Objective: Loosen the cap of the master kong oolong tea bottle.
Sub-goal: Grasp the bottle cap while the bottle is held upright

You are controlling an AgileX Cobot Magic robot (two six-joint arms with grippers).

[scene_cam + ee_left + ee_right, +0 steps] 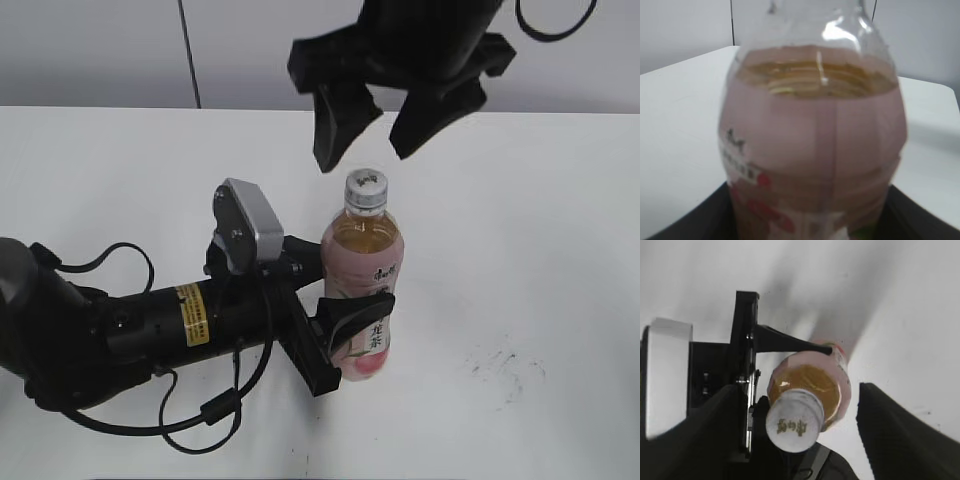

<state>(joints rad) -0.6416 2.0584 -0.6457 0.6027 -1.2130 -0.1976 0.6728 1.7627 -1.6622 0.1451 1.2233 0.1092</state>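
The master kong oolong tea bottle (362, 290) stands upright on the white table, amber tea above a pink label. My left gripper (345, 335) is shut on its lower body from the left; in the left wrist view the bottle (812, 145) fills the frame between the dark jaws. The pale ribbed cap (366, 188) is on the neck. My right gripper (372, 130) hangs open just above the cap, a finger on each side, not touching it. From the right wrist view the cap (794, 426) lies between the open fingers (800, 435), nearer the left one.
The white table (520, 250) has faint dark scuff marks (505, 365) at the right front. The left arm's body and cables (120, 340) lie across the left front. A grey wall runs behind the table.
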